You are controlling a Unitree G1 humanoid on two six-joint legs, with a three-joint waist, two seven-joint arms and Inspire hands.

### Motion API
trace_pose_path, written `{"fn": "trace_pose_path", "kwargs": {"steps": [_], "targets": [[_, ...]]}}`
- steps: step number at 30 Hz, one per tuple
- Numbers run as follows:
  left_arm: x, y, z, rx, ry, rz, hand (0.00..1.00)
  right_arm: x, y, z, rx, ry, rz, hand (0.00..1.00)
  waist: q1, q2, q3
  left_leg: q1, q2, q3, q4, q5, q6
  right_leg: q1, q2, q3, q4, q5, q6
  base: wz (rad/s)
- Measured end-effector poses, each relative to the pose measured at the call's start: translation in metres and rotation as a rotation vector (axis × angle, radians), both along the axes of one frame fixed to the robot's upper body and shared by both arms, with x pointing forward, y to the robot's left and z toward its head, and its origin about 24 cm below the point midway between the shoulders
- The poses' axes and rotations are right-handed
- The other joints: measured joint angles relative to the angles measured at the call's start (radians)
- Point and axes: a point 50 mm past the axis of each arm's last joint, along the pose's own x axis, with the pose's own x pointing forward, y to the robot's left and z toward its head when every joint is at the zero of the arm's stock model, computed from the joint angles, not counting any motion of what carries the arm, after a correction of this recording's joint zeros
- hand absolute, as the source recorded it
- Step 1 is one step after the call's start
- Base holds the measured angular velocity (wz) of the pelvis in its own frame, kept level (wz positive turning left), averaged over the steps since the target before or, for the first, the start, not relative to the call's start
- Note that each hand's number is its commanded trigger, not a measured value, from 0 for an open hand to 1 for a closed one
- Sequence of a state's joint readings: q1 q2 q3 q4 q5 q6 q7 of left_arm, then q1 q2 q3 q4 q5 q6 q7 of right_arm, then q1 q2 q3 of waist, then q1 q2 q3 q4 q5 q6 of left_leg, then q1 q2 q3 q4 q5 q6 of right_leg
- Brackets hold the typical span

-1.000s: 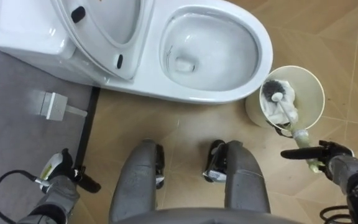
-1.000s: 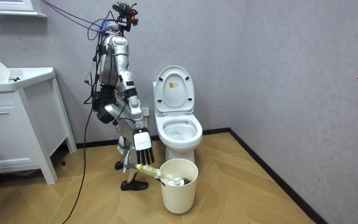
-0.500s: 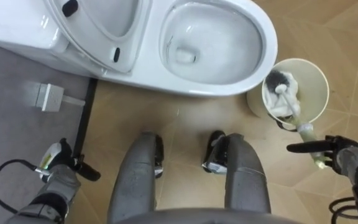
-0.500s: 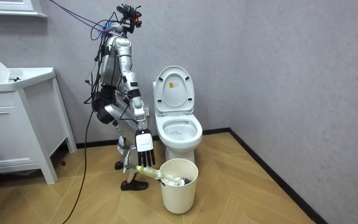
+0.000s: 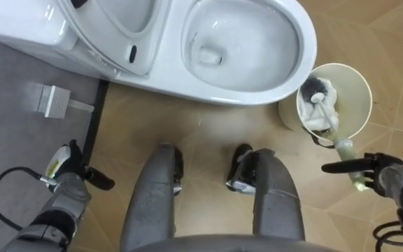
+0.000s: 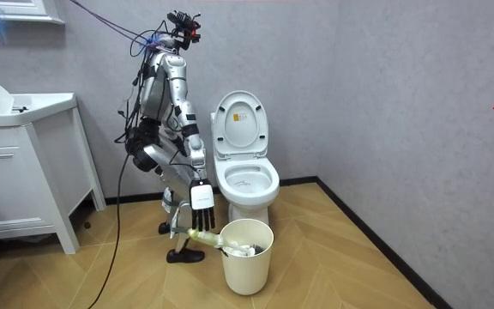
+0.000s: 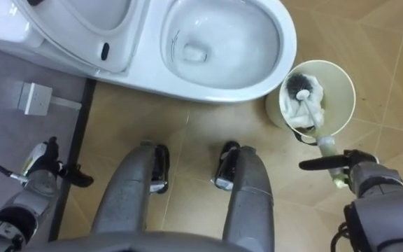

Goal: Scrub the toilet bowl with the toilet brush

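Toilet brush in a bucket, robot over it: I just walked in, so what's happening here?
The robot stands facing the toilet, lid raised. Its right hand is at the handle end of the toilet brush, whose head sits down in the cream bucket beside the bowl. The left hand hangs open at its side. No brushing is under way.

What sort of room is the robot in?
A bathroom, it seems: a white toilet with its lid up, a sink cabinet at the room view's left, and a toilet brush in a pail beside it.
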State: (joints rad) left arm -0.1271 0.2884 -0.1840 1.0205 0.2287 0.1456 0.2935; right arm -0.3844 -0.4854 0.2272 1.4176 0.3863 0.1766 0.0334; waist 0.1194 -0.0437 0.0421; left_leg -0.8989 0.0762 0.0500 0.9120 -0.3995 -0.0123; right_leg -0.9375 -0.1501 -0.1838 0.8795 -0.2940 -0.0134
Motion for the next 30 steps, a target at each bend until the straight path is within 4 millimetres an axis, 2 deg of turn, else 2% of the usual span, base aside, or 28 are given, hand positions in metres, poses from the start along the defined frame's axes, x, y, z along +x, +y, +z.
{"fn": "trace_pose_path", "kwargs": {"steps": [1, 2, 3, 9, 14, 20, 26, 30], "targets": [[0.0, 0.001, 0.0, 0.002, 0.001, 0.001, 0.0, 0.0, -0.001, 0.0, -0.008, 0.01, 0.013, 0.31, 0.004, 0.0, 0.0, -0.01, -0.001, -0.003, 0.008, 0.0, 0.0, -0.008, -0.001, -0.002, 0.008, -0.002, -0.002, 0.07], [0.0, 0.001, 0.0, 0.002, 0.001, 0.002, 0.0, -0.001, -0.001, 0.0, -0.015, 0.021, 0.027, 0.91, 0.009, 0.0, 0.0001, -0.017, 0.0, -0.01, 0.011, -0.002, -0.002, -0.01, -0.002, -0.009, 0.008, -0.003, -0.005, 0.08], [0.0, 0.001, 0.0, 0.003, 0.002, 0.002, 0.0, -0.001, -0.001, 0.0, -0.019, 0.029, 0.033, 1.0, 0.011, 0.0, 0.0001, -0.02, 0.0, -0.012, 0.012, -0.001, -0.002, -0.01, -0.002, -0.011, 0.008, -0.004, -0.005, 0.07], [-0.002, 0.0, -0.001, -0.007, 0.018, -0.009, 0.0, -0.002, -0.003, 0.002, -0.037, 0.074, 0.104, 1.0, 0.032, 0.0, 0.0003, -0.029, -0.002, -0.026, 0.015, 0.001, -0.007, -0.011, -0.003, -0.023, 0.008, -0.006, -0.009, 0.05], [-0.002, -0.001, -0.001, -0.012, 0.02, -0.012, 0.0, 0.007, 0.002, 0.003, -0.008, 0.056, 0.176, 1.0, 0.055, 0.008, 0.0041, -0.033, -0.002, -0.035, 0.014, 0.003, -0.011, -0.011, -0.01, -0.039, 0.014, -0.013, -0.019, 0.06], [-0.002, 0.0, -0.002, -0.012, 0.024, -0.009, 0.0, 0.017, 0.005, 0.007, 0.0, 0.037, 0.205, 1.0, 0.075, 0.009, 0.0046, -0.032, -0.005, -0.038, 0.016, 0.001, -0.014, -0.013, -0.018, -0.045, 0.028, -0.022, -0.024, 0.03], [-0.002, -0.001, -0.001, -0.013, 0.021, -0.01, 0.0, 0.018, 0.005, 0.008, 0.0, 0.034, 0.207, 1.0, 0.075, 0.008, 0.0049, -0.032, -0.02, -0.042, 0.024, 0.001, -0.014, -0.012, -0.029, -0.043, 0.041, -0.029, -0.018, 0.05], [0.0, -0.001, -0.001, -0.014, 0.014, -0.013, 0.0, 0.018, 0.005, 0.008, -0.012, 0.044, 0.223, 1.0, 0.074, 0.008, 0.005, -0.032, -0.02, -0.044, 0.025, 0.001, -0.014, -0.01, -0.029, -0.044, 0.042, -0.029, -0.018, 0.0]]}}
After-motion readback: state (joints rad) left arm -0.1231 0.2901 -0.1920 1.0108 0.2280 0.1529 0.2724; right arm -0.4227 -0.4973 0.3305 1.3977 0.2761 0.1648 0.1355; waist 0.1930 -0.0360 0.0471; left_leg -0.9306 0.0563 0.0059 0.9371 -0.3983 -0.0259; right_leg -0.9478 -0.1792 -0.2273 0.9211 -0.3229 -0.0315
